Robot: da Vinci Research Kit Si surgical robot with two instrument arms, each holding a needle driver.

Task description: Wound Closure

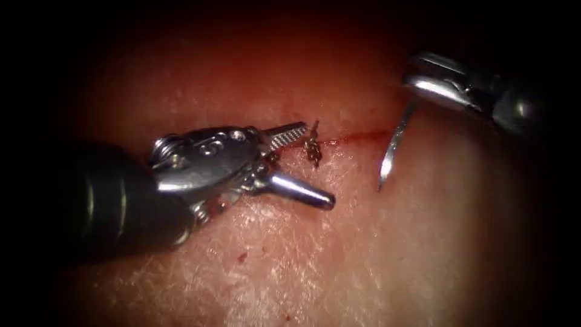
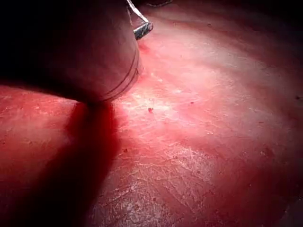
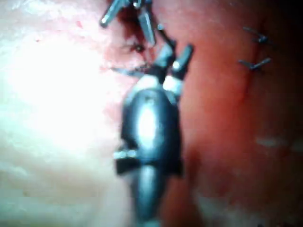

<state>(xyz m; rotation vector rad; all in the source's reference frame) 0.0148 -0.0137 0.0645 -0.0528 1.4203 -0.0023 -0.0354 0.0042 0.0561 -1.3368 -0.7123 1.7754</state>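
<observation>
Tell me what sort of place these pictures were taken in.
Most likely a surgical training bench. The right tool holds a curved needle by its upper end, clear of the tissue. The left tool, fingers open and holding nothing, sits at a knot on the cut.

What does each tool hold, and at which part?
Right tool grips the needle near its thread end, above the tissue. Left tool, jaws open, holds nothing.

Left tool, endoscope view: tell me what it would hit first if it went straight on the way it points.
The left tool, jaws open and empty, points right along the cut. The knot of thread sits just ahead of its upper jaw, so it would likely meet that first; depth is unclear. Farther right hangs the needle, held by the right tool.
</observation>
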